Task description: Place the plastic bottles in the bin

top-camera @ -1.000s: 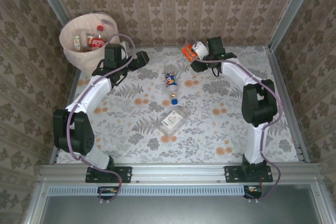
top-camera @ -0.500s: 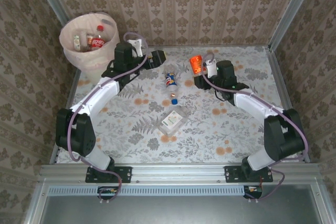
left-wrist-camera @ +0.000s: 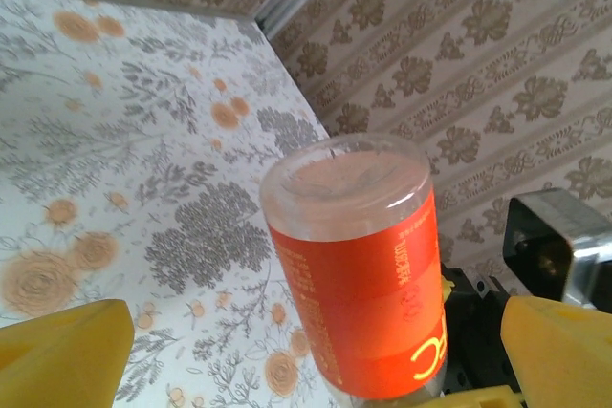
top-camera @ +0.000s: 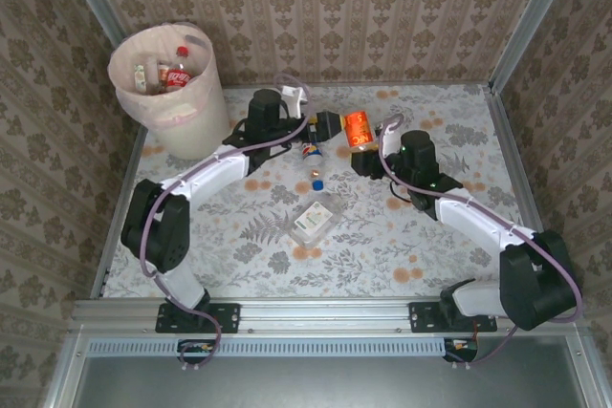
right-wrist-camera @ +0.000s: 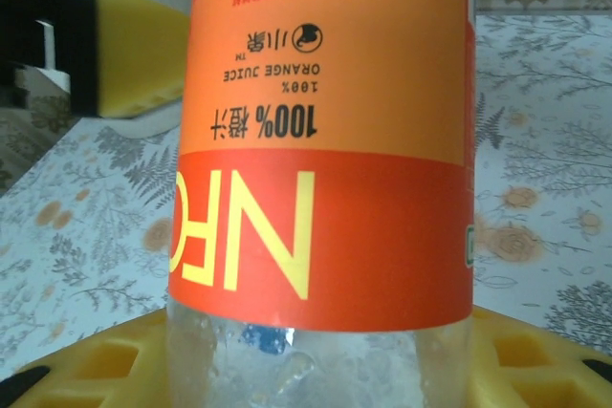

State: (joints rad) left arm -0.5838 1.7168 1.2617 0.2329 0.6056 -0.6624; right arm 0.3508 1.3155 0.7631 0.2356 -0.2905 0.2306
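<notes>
Orange-label bottle [top-camera: 359, 127] sits clamped in my right gripper [right-wrist-camera: 320, 360]; my left gripper [top-camera: 330, 124] stands spread wide, fingers [left-wrist-camera: 59, 351] flanking bottle.

Clear, glossy plastic bottle [left-wrist-camera: 359, 274] with smooth orange label [right-wrist-camera: 320, 140]; matt floral table cover [top-camera: 382, 246].

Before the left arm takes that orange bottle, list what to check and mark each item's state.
1. Right gripper holds the orange bottle: ok, pads shut on its clear end.
2. Left gripper ready to receive: ok, jaws wide open.
3. Bottle far enough between the left fingers to close on: cannot tell; the top view shows the gripper beside it.
4. Bin can take it: ok, mouth open, a few bottles inside.
5. Blue-labelled bottle out of the way: cannot tell; it lies just below the left gripper.
</notes>
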